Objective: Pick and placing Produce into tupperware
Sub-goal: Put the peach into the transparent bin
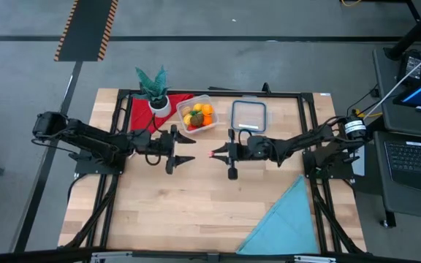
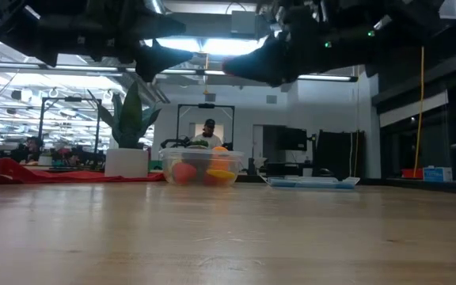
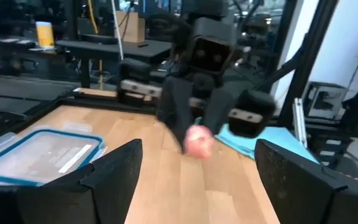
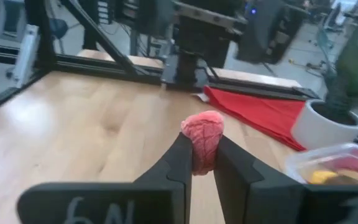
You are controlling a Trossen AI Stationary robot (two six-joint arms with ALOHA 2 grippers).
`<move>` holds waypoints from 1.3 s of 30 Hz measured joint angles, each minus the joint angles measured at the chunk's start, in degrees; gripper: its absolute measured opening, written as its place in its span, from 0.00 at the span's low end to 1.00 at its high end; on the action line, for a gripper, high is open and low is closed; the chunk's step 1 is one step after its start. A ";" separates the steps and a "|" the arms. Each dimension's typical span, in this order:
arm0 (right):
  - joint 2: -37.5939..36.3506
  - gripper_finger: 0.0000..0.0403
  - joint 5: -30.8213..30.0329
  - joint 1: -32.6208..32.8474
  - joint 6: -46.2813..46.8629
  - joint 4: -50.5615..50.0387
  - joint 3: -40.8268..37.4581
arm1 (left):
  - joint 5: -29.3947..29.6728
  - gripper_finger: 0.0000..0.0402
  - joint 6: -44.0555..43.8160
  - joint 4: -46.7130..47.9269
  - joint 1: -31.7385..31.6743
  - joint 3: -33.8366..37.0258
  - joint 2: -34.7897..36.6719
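Wooden counter [image 1: 196,212] beneath both arms, pink fruit [image 4: 202,140] pinched in right end effector [image 4: 201,163] above mid-counter, left end effector [image 1: 186,149] spread wide, empty, tupperware [image 1: 198,115] part filled.

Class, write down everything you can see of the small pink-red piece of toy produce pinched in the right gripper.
The pink-red piece of produce is small, rounded and somewhat lumpy, with a matte, wrinkled surface that looks soft. The right gripper is shut on it, one dark finger pressing each side, its top poking out beyond the fingertips. It is held above the wooden table, touching nothing else, between the two arms near the table's middle and short of the tupperware. What kind of produce it is cannot be told.
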State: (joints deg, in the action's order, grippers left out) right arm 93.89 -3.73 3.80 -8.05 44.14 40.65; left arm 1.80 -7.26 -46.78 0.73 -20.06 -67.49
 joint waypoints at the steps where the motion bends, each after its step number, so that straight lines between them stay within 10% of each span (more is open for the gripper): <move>1: 0.00 0.13 -0.01 -0.41 0.00 -0.30 0.10 | -0.52 0.75 -0.03 0.01 -0.21 -0.13 -0.01; 26: 0.00 0.13 2.43 -2.96 -0.04 1.11 0.15 | -2.33 0.75 13.09 -0.87 -1.20 -9.24 -14.04; 39: 0.00 0.13 2.42 -2.94 -0.85 1.42 0.15 | -2.31 0.57 12.99 -2.68 -1.92 -9.27 -15.49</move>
State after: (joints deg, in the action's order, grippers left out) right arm 93.89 -1.30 0.86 -8.91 45.56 40.80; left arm -0.51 5.72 -49.47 -1.19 -29.32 -82.99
